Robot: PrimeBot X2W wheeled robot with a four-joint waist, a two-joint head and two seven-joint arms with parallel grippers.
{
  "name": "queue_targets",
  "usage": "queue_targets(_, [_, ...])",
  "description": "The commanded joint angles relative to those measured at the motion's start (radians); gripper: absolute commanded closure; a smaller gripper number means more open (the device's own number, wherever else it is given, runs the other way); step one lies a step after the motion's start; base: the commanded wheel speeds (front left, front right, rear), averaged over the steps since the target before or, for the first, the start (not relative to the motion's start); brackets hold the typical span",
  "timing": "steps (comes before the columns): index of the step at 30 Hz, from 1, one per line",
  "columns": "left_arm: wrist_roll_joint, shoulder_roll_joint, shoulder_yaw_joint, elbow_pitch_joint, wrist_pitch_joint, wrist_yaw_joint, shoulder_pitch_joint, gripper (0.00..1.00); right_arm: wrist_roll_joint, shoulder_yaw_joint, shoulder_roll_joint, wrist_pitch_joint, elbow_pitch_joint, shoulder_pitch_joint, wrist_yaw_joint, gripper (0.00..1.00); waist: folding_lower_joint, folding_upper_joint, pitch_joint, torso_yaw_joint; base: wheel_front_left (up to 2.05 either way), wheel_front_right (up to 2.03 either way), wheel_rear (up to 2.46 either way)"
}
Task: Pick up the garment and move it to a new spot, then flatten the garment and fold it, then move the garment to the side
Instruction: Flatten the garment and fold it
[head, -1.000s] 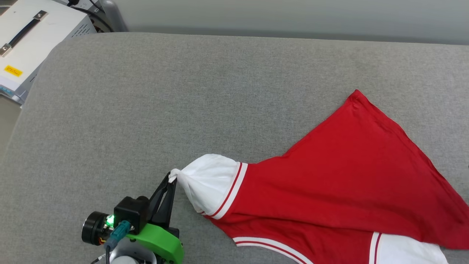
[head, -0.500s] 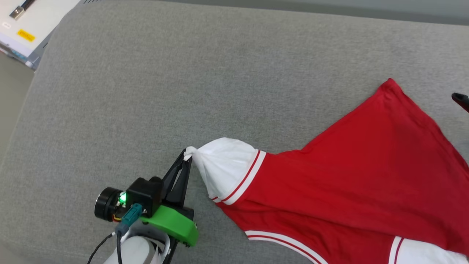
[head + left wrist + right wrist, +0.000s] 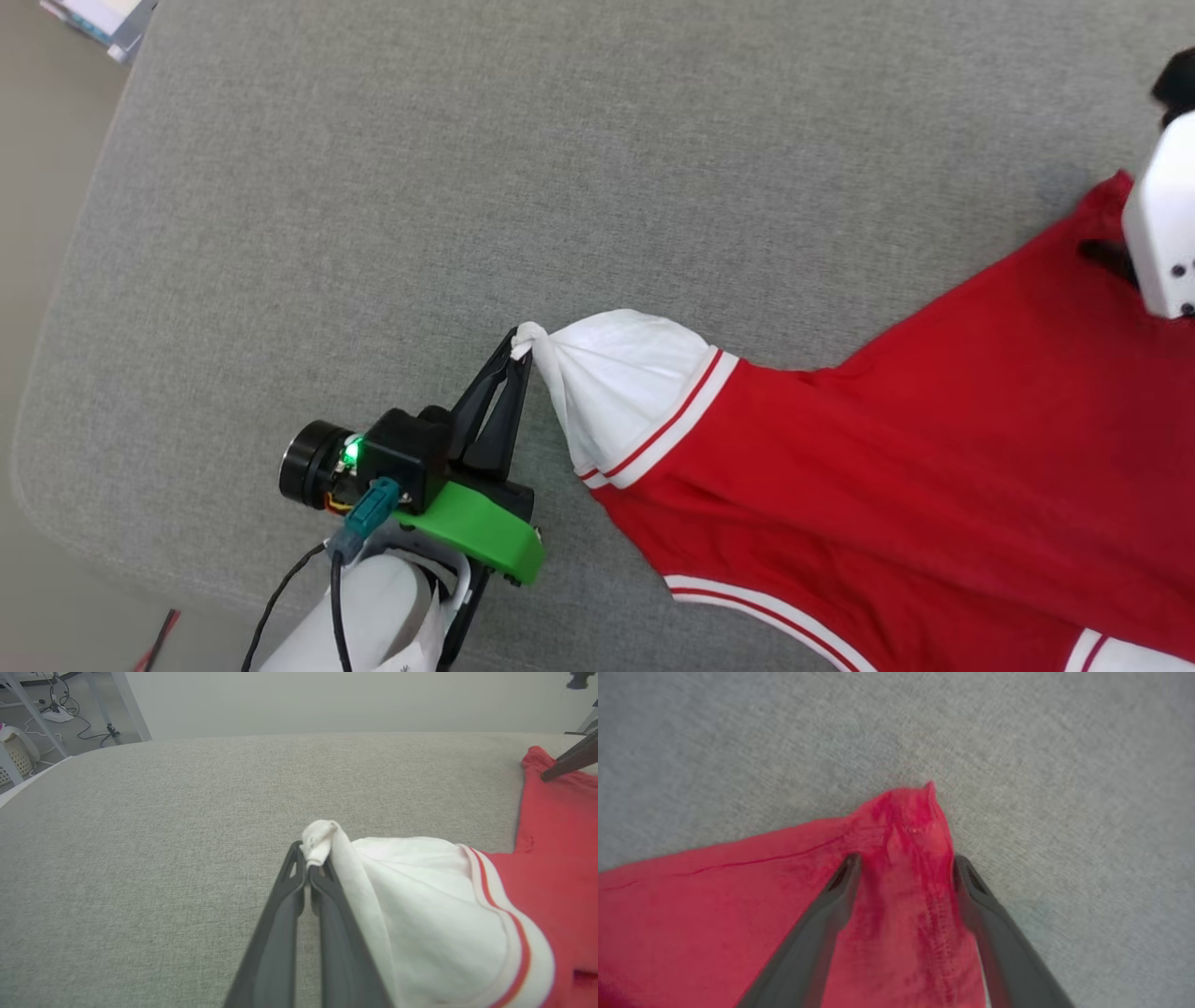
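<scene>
Left gripper (image 3: 519, 350) is clamped on the tip of the white sleeve (image 3: 625, 383). Garment (image 3: 887, 467) is spread on the grey bench (image 3: 373, 187), centre to right. Right gripper (image 3: 906, 863) is held apart, fingers (image 3: 831, 905) straddling a red corner (image 3: 915, 812), unpinched.

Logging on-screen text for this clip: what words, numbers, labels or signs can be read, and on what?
None can be read.
The red jersey-style T-shirt with white sleeves: plain cloth and striped trim, no lettering.
The left gripper, black with a green mount: no legible marking.
The pale objects at the head view's top left corner: too small to read.
</scene>
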Motion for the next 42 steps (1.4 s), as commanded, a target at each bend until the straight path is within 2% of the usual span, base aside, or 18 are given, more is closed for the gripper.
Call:
queue_targets(1, [0.006, -0.009, 0.000, 0.003, -0.011, -0.006, -0.020, 1.00, -0.004, 0.025, 0.001, -0.011, 0.022, -0.003, -0.001, 0.00, 0.0000, 0.0036, 0.026, 0.025, 0.00, 0.00, 0.00])
queue_targets(7, [0.012, -0.022, 0.006, 0.021, -0.013, -0.012, -0.021, 1.00, 0.052, 0.134, -0.006, -0.007, 0.076, 0.035, -0.001, 0.00, 0.0000, 0.0036, 0.022, 0.020, 0.00, 0.00, 0.00])
queue_targets(8, [0.012, -0.023, 0.009, 0.023, -0.013, -0.012, -0.020, 1.00, 0.062, 0.144, -0.008, -0.016, 0.079, 0.033, -0.001, 0.68, 0.0000, 0.0036, 0.019, 0.015, 0.00, 0.00, 0.00])
queue_targets(9, [0.012, -0.023, 0.010, 0.025, -0.013, -0.013, -0.019, 1.00, 0.068, 0.150, -0.011, -0.027, 0.080, 0.028, -0.001, 1.00, 0.0000, 0.0036, 0.016, 0.013, 0.00, 0.00, 0.00])
queue_targets(18, [0.014, -0.016, 0.023, 0.049, -0.014, -0.022, 0.004, 1.00, 0.111, 0.163, -0.034, -0.249, 0.087, -0.023, -0.001, 1.00, 0.0000, 0.0036, -0.073, -0.024, 0.00, 0.00, 0.00])
queue_targets(30, [0.015, 0.044, 0.083, 0.015, -0.012, -0.012, -0.006, 1.00, 0.170, 0.180, -0.108, -0.550, -0.024, 0.038, -0.001, 1.00, 0.0000, 0.0036, -0.242, -0.091, 0.00, 0.00, 0.00])
queue_targets(37, [0.022, 0.097, 0.136, -0.021, 0.018, -0.024, -0.144, 1.00, 0.146, 0.105, -0.127, -0.690, -0.129, 0.066, -0.001, 1.00, 0.0000, 0.0036, -0.273, -0.137, 0.00, 0.00, 0.00])
queue_targets(39, [0.025, 0.111, 0.147, -0.029, 0.030, -0.033, -0.193, 1.00, 0.130, 0.077, -0.121, -0.705, -0.149, 0.066, -0.001, 1.00, 0.0000, 0.0036, -0.268, -0.149, 0.00, 0.00, 0.00])
queue_targets(40, [0.036, 0.136, 0.159, -0.034, 0.056, -0.055, -0.290, 1.00, 0.095, 0.021, -0.101, -0.723, -0.177, 0.051, -0.001, 1.00, 0.0000, 0.0036, -0.245, -0.166, 0.00, 0.00, 0.00])
queue_targets(42, [0.052, 0.143, 0.157, -0.043, 0.078, -0.065, -0.356, 1.00, 0.065, -0.007, -0.085, -0.724, -0.190, 0.032, -0.001, 1.00, 0.0000, 0.0036, -0.224, -0.175, 0.00, 0.00, 0.00])
